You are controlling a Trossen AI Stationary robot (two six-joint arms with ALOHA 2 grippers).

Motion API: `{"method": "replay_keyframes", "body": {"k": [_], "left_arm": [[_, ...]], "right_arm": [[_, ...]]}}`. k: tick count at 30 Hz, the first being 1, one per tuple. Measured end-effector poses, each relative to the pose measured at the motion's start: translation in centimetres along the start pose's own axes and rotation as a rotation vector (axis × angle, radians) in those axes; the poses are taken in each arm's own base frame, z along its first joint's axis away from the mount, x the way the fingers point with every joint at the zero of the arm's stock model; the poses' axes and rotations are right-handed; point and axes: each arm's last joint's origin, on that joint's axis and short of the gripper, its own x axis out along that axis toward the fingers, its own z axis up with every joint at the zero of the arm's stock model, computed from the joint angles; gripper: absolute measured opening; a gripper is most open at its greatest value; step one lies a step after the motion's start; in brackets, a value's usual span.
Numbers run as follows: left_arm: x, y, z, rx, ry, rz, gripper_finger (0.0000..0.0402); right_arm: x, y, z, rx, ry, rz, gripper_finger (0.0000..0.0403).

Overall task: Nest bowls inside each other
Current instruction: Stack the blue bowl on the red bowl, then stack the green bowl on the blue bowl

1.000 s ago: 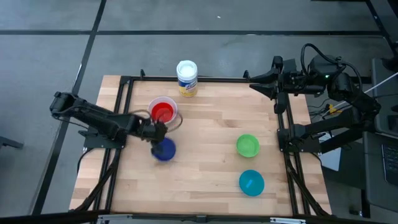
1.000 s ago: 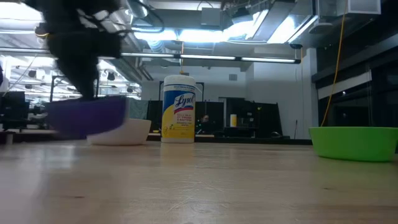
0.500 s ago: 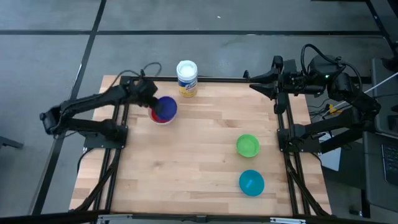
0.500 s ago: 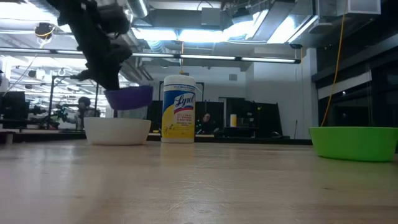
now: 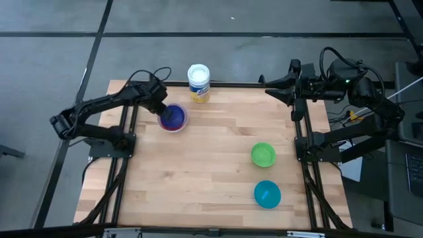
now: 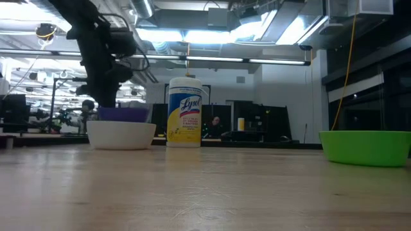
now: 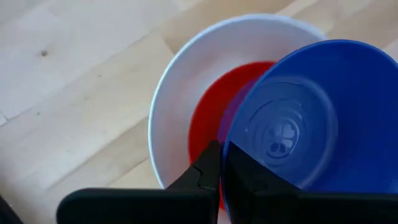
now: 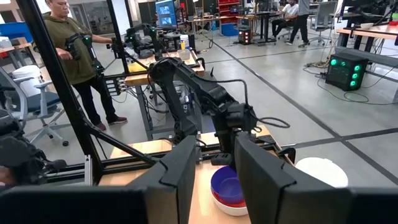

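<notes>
Your left end effector (image 5: 163,110) sits upper left of the high view, fingers clamped together on the rim of the dark blue bowl (image 5: 174,117), which is set into the red bowl (image 7: 208,124) inside the white bowl (image 6: 121,135). In the left wrist view you see the dark blue bowl (image 7: 298,124) mouth up but tilted and off-centre, covering most of the red one, with a red crescent showing and the white bowl (image 7: 180,81) rim around both. In the low view the white bowl stands upright on the tabletop (image 6: 205,192) at left, the blue rim (image 6: 122,113) poking above it roughly level, the left arm coming down onto it from above. Bowls are round, so no long axis to call; all openings face up. Green bowl (image 5: 263,155) sits alone right of centre in the high view, mouth up, teal bowl (image 5: 267,194) just below it toward lower right, the two near but not touching, both well apart from the stack. Green bowl (image 6: 365,147) shows upright at the right edge of the low view. White canister (image 5: 199,82) with yellow label stands upright at top centre, just beside the stack. Your right end effector (image 5: 269,86) waits off the upper right tabletop edge, fingers apart, holding nothing. A person (image 8: 74,56) stands in the room behind, in the right wrist view.
</notes>
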Motion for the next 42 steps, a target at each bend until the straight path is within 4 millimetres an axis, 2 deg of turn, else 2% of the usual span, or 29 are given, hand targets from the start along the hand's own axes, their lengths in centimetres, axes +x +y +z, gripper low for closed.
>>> {"method": "replay_keyframes", "body": {"k": [12, 16, 20, 24, 28, 31, 33, 35, 37, 40, 42], "left_arm": [[2.1, 0.1, 0.4, 0.093, 0.062, 0.048, 0.0004], [2.2, 0.0, 0.6, 0.124, 0.053, 0.046, 0.0027], [1.5, -0.2, 1.4, 0.163, -0.066, 0.027, 0.0061], [-0.4, -0.6, 2.3, 0.232, -0.263, -0.002, 0.0095], [-4.0, -1.5, 2.7, 0.318, -0.499, -0.209, 0.0119], [-6.7, -2.7, 1.6, 0.404, -0.589, -0.385, 0.0123], [-8.3, -3.6, 0.4, 0.432, -0.629, -0.45, 0.0119], [-9.7, -4.4, -0.8, 0.442, -0.685, -0.452, 0.011], [-11.1, -5.4, -1.8, 0.46, -0.748, -0.434, 0.0099], [-12.9, -7.0, -2.5, 0.517, -0.824, -0.413, 0.0088], [-13.5, -8.3, -2.5, 0.556, -0.837, -0.406, 0.0086]], "right_arm": [[0.0, 0.0, 0.0, 0.009, 0.0, 0.0, 0.0107], [0.0, 0.0, 0.0, 0.01, 0.0, -0.001, 0.0117], [0.0, 0.0, 0.0, 0.015, -0.001, -0.009, 0.013], [0.0, 0.0, 0.0, 0.032, -0.001, -0.011, 0.0139], [-0.1, -0.1, -0.6, 0.043, 0.061, -0.03, 0.0141], [-1.3, -0.3, -2.8, 0.14, 0.291, -0.062, 0.0137], [-2.9, -0.2, -4.7, 0.232, 0.5, -0.094, 0.0134], [-5.1, 0.0, -6.4, 0.316, 0.702, -0.142, 0.0132], [-7.0, 0.1, -7.3, 0.37, 0.812, -0.197, 0.0132], [-7.3, 0.2, -8.0, 0.409, 0.807, -0.221, 0.0134], [-6.5, 0.2, -9.4, 0.415, 0.876, -0.248, 0.0135]]}}
